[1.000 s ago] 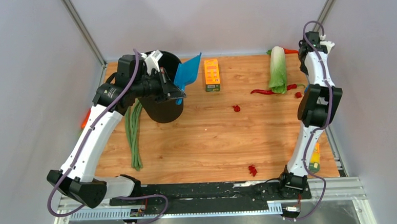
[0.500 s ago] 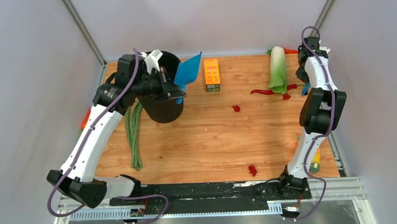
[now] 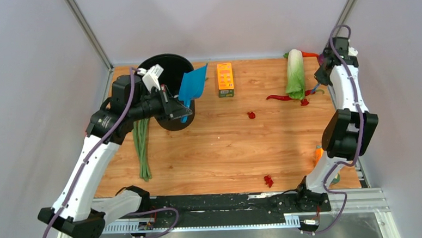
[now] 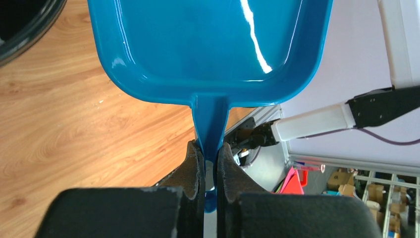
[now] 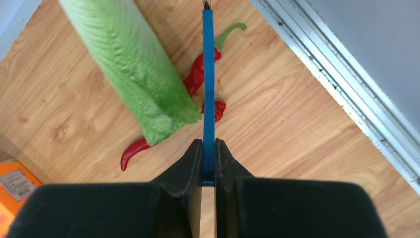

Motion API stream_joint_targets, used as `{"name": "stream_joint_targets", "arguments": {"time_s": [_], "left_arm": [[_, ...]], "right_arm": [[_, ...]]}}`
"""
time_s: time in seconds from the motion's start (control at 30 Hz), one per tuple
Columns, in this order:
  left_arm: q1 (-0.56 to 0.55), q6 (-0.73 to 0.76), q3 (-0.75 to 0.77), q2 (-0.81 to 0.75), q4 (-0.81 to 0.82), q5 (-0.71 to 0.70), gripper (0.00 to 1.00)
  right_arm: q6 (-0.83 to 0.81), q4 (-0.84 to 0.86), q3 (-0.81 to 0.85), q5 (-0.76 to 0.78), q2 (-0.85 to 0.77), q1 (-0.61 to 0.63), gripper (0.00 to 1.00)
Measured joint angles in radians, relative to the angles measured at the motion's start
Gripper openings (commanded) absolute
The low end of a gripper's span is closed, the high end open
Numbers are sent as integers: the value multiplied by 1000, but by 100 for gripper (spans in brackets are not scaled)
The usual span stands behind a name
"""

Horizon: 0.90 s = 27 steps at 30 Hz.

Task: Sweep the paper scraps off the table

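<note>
A black bin [image 3: 165,60] stands far left on the crowded desk [image 3: 216,151], and a cabbage [image 5: 129,64] lies over a red chili [image 5: 194,78] far right. The left jaws clamp a blue dustpan [image 4: 208,44] by its handle beside the bin. The right jaws pinch a thin blue brush handle [image 5: 208,74]. Of the paper scraps [image 3: 251,115], one is mid-desk, one at the cabbage's base and one near the front edge.

Far left, there's a black bucket [image 3: 172,122], and a bundle of long green beans [image 3: 142,147] runs from beside it straight toward the near edge. Far centre, an orange carton [image 3: 225,79] lies flat, well apart from everything. Over on the far right, a pale green cabbage [image 3: 295,73] points its leafy end nearward across a red chili pepper [image 3: 279,97], with a carrot [image 3: 308,53] just beside the cabbage's far end.
</note>
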Motion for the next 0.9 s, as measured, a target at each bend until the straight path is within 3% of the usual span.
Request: {"name": "stream_joint_targets", "arguments": {"time_s": [0.3,0.6,0.9], "left_arm": [[0,-31,-130,-183,3,-51,0],[0,-69,-214,-305,-9,-100,0],[0,-68,-214,-315,-30,-118,0]], "right_arm": [[164,51,-92,-188,22,-189,0],[301,151,-215,-366,21,-193,0],[399,192,-349,-383,-53,-209,0]]}}
